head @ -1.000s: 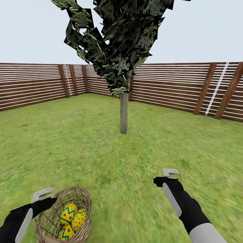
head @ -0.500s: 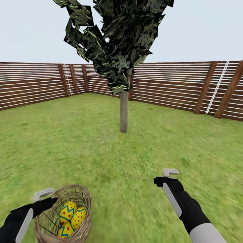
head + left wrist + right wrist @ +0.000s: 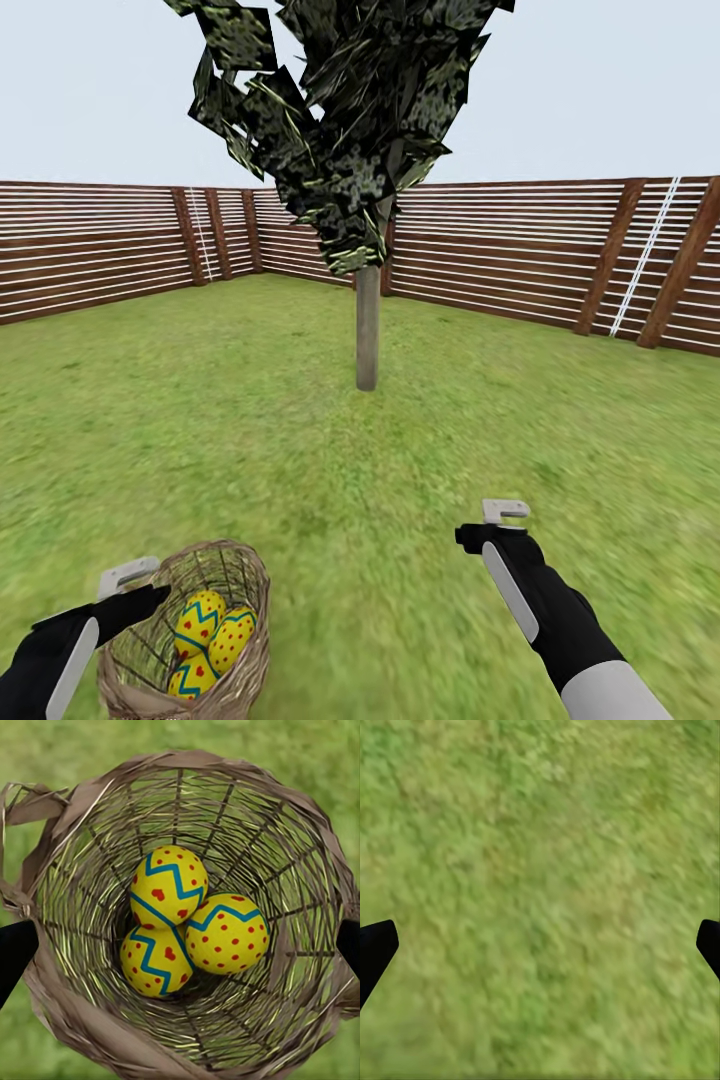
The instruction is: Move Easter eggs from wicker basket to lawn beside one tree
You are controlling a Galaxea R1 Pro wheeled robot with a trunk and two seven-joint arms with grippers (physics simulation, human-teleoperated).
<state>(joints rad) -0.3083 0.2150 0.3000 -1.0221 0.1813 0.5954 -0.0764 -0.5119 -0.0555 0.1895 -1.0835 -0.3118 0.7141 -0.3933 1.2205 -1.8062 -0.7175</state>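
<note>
Three eggs [image 3: 187, 930] lie touching in the basket [image 3: 190, 640] on the lawn [image 3: 300, 480], well short of the tree [image 3: 367, 330]. My left gripper [image 3: 180, 945], spread wide, apparently straddles the basket's rim; my right gripper [image 3: 540, 945] hangs equally wide, empty, over grass.

Ahead of us a brown slatted fence [image 3: 500, 270] closes the far edge of the grass, with dark slanted posts [image 3: 606, 262] spaced along it and pale thin uprights [image 3: 646, 258] beside some of them. Above the fence we see a flat, pale grey-blue sky [image 3: 600, 90].
</note>
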